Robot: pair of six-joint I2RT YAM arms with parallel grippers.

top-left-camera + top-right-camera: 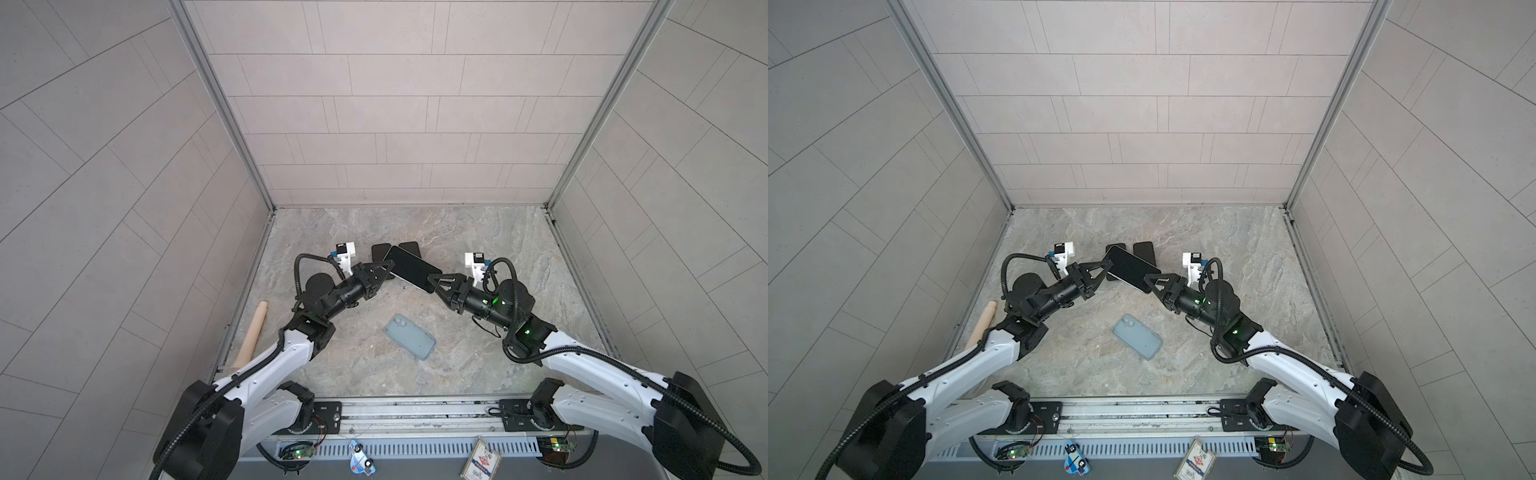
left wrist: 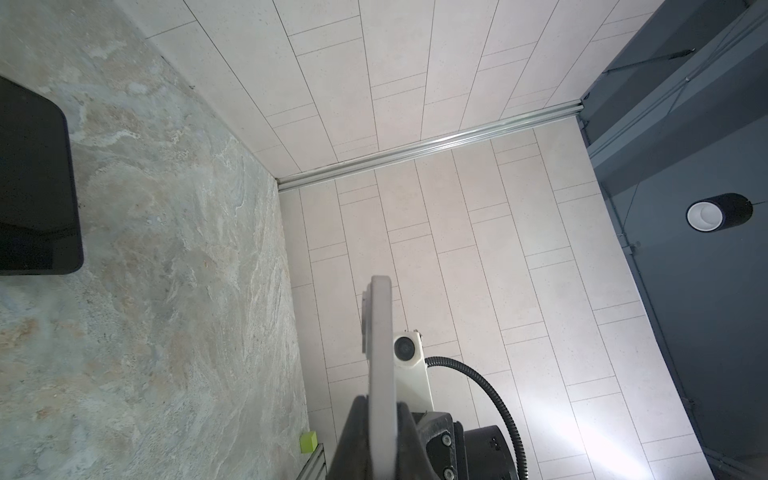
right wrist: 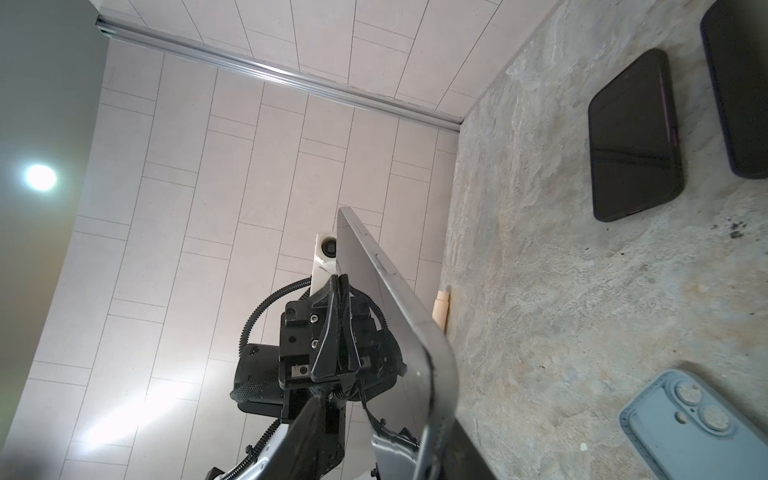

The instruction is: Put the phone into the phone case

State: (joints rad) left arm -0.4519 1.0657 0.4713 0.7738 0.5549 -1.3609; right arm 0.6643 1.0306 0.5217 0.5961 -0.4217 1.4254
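Holds the phone (image 1: 411,268) off the table (image 1: 478,232), screen up and slanting across the middle of both top views. Clamps its far end in the left gripper (image 1: 390,268), with both fingers pressed tight onto the thin body. Shows the same pinch in the left wrist view, with the phone (image 2: 380,332) edge-on and squeezed inside the left gripper (image 2: 380,411). Meets the opposite end with the right gripper (image 1: 432,280), spread around that end but not clamped on it. Bears this out in the right wrist view: straddles the phone (image 3: 399,316) with the right gripper (image 3: 390,432), close against the back on one side and clearly off the dark glass on the other. Places the phone (image 1: 1131,266) between the left gripper (image 1: 1106,266) and the right gripper (image 1: 1148,280), above the table's far half. Leaves the case (image 1: 410,336) flat on the table, pale blue, nearer the robot's base than the phone and well apart from both grippers. Catches the case (image 3: 698,428) again in the right wrist view, camera end showing. Includes a black slab (image 1: 380,251) and a second slab (image 1: 409,248), flat on the table just behind the raised phone. Includes a wooden rod (image 1: 251,336) beside the table's left edge, near the left arm.
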